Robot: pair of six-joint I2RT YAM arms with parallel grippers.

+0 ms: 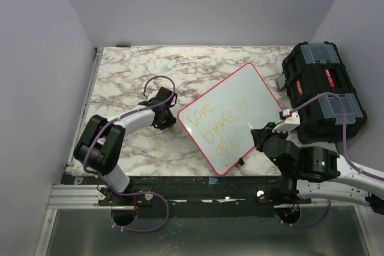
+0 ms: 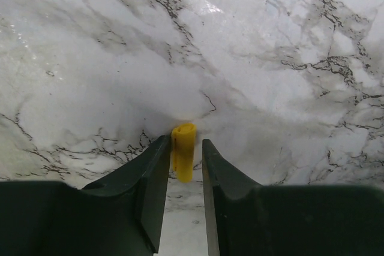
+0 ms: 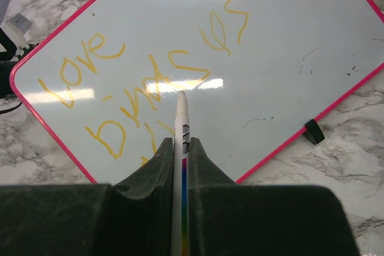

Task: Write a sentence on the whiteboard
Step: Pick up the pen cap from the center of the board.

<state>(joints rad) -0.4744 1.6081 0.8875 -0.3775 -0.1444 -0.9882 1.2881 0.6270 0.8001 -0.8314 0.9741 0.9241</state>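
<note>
Three lines | sentence [image 3: 150,82] opens "love" | right tool [image 3: 182,143] clamps marker [image 3: 180,109]

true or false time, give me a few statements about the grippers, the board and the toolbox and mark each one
1. The right gripper is shut on a marker. True.
2. The left gripper is empty. False: a yellow cap sits between its fingers.
3. The sentence on the whiteboard is written in blue. False: it is yellow-orange.
4. In the top view, the black toolbox stands to the right of the whiteboard. True.
5. The whiteboard lies on top of the toolbox. False: it lies on the marble table.
</note>
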